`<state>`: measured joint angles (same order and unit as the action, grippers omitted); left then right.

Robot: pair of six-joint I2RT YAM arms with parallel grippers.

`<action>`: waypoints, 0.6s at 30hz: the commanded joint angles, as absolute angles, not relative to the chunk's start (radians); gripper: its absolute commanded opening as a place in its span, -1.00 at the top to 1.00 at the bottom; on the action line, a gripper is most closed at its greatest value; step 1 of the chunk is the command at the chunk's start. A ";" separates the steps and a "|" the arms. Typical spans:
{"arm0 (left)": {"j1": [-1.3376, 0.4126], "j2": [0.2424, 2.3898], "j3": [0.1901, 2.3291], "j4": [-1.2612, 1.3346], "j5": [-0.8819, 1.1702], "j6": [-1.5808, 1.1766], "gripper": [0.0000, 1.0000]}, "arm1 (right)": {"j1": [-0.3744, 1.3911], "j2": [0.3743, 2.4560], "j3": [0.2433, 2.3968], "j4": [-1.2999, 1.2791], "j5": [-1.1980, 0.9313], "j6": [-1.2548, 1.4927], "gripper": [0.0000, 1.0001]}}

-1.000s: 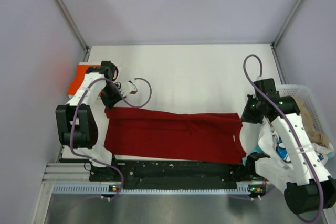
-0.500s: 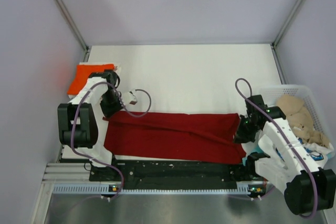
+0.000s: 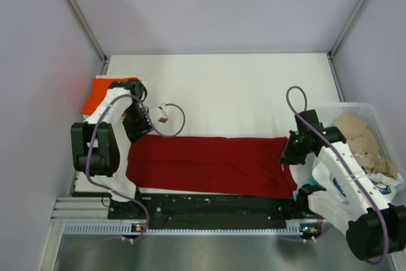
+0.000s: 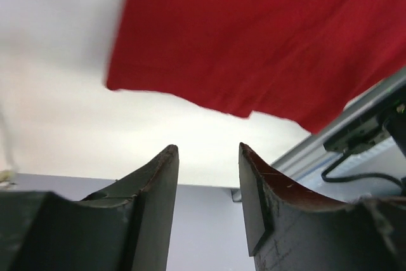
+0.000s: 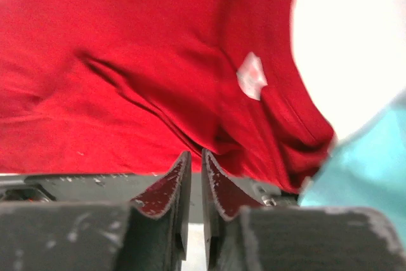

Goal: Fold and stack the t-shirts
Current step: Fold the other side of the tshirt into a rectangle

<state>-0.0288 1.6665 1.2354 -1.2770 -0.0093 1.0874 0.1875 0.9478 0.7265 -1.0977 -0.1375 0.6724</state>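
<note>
The dark red t-shirt (image 3: 209,164) lies flat as a long folded band along the table's near edge. My left gripper (image 3: 141,130) hovers just off the band's far left corner. In the left wrist view it (image 4: 208,150) is open and empty, and the red cloth (image 4: 266,36) lies beyond its tips. My right gripper (image 3: 287,155) is at the band's right end. Its jaws (image 5: 195,155) stand slightly apart with no cloth between them, in front of the shirt (image 5: 127,61) and its white label (image 5: 252,75). The orange-red t-shirt (image 3: 101,93) lies folded at the far left.
A white lattice basket (image 3: 374,109) at the right holds a beige t-shirt (image 3: 355,132) and a white printed one (image 3: 380,187). A black rail (image 3: 209,206) runs along the near edge. Grey walls close in both sides. Something teal (image 5: 368,169) lies beside the shirt's right end.
Both grippers moved a little toward the near side; the left one opened, while the right one stayed almost shut. The shirt now lies as a neater, flatter band.
</note>
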 commanded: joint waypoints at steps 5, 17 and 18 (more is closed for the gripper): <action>-0.173 1.675 1.376 -1.223 0.313 0.910 0.09 | 0.406 1.228 0.859 -0.660 -0.121 0.640 1.00; -0.163 1.692 1.148 -1.023 0.236 0.793 0.08 | 0.554 1.574 0.913 -0.535 -0.121 0.537 1.00; -0.157 1.695 1.138 -1.020 0.235 0.795 0.08 | 0.567 1.565 0.902 -0.535 -0.121 0.528 1.00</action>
<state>-0.1719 1.6905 1.1767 -1.0801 0.2462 0.8234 0.5217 1.5707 0.8673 -0.5945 -0.1024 0.5739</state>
